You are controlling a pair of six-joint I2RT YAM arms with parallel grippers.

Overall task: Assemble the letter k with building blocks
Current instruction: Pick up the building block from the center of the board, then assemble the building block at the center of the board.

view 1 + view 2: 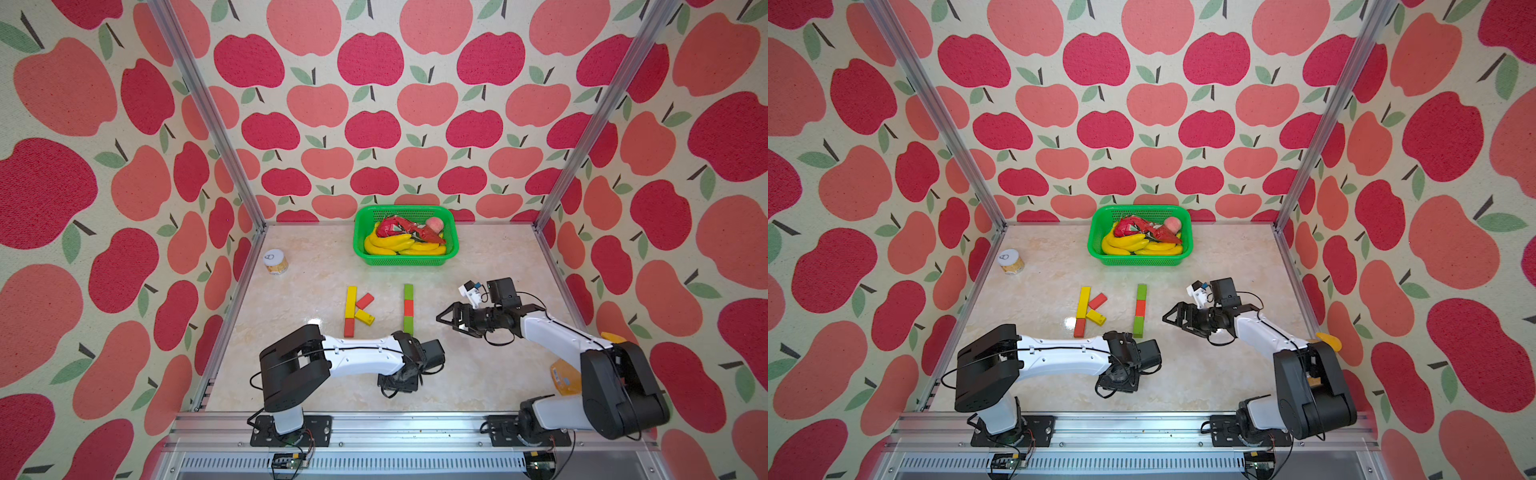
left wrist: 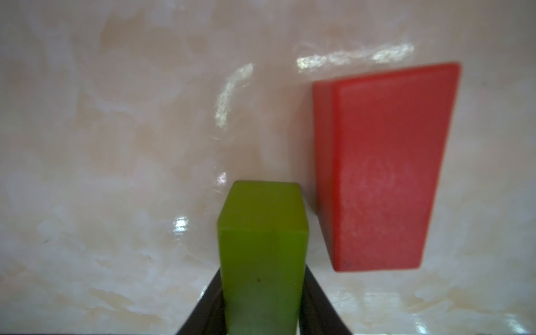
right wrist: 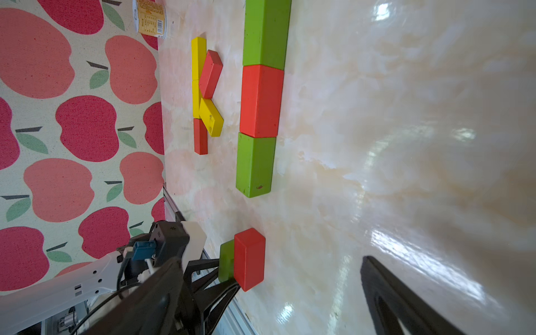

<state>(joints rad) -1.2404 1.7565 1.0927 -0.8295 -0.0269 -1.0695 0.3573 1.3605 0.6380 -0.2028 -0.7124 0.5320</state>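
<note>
My left gripper (image 2: 262, 272) is shut on an upright green block (image 2: 262, 232), its black fingers (image 2: 314, 301) pressed to both sides. A red block (image 2: 383, 174) stands on the table right beside it, seen in the right wrist view too as red block (image 3: 250, 258) next to green block (image 3: 226, 261). In both top views the left wrist (image 1: 401, 376) hides this pair. Further back lies a column of green, red and green blocks (image 1: 408, 309). Left of it, yellow and red blocks (image 1: 353, 309) form a small K shape. My right gripper (image 1: 446, 320) hovers open and empty right of the column.
A green basket (image 1: 360, 249) holding toy bananas and other toy food stands at the back wall. A small can (image 1: 275, 262) sits at the back left. An orange object (image 1: 565, 378) lies behind the right arm. Apple-patterned walls enclose the table on three sides.
</note>
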